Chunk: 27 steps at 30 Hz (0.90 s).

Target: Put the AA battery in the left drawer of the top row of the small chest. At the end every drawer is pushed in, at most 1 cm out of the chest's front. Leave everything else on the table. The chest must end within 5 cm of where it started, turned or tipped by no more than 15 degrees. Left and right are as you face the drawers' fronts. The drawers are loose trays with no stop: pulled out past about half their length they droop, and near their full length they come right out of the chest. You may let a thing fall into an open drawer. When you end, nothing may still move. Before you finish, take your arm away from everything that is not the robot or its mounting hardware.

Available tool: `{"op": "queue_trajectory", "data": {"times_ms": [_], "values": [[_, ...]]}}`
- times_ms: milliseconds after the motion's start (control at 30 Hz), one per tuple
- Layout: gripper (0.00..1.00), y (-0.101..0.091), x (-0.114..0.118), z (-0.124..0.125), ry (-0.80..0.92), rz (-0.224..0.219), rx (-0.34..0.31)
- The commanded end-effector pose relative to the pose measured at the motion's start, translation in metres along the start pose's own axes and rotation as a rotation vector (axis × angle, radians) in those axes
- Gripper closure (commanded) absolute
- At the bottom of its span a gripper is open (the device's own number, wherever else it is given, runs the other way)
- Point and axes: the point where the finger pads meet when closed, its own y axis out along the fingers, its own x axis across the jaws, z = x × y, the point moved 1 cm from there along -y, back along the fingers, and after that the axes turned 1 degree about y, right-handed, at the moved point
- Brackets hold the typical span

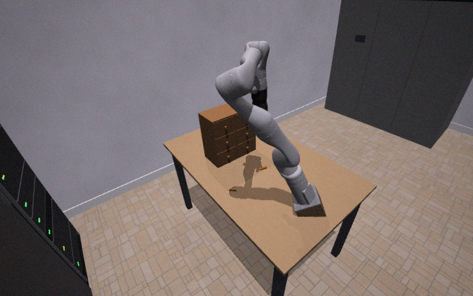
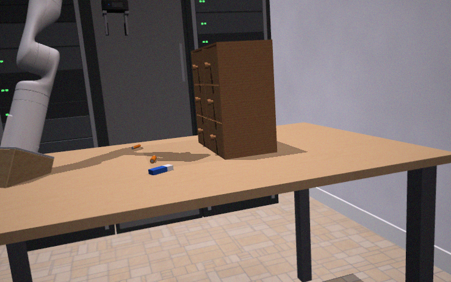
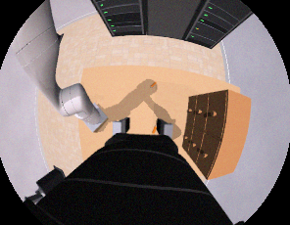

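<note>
Orange AA battery [image 2: 153, 158] on table, open tool [image 2: 115, 21] high above

Grey walls [image 1: 84, 73], tan tiled floor [image 1: 414, 220], dark cabinet [image 1: 407, 66], prob. server racks [image 2: 227, 21].

In your exterior view the tool [image 2: 115, 24] is cut by the top edge, only its two fingers showing. From the top, the arm [image 1: 267, 128] hides the tool's fingers and part of the chest's [image 1: 217, 136] drawer fronts. You cannot tell which small orange cylinder [image 2: 135, 146] or [image 2: 153, 158] is the battery.
</note>
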Motion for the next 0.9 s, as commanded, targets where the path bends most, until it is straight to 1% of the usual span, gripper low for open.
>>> {"op": "queue_trajectory", "data": {"times_ms": [0,33,167,200,867], "values": [[0.0,-0.002,0.002,0.004,-0.001,-0.003,0.002],[0.0,-0.004,0.004,0.009,0.005,-0.007,0.01],[0.0,-0.004,0.004,0.009,0.005,-0.007,0.01],[0.0,-0.006,0.005,0.014,0.01,-0.011,0.016],[0.0,-0.011,0.01,0.026,0.023,-0.022,0.033]]}}
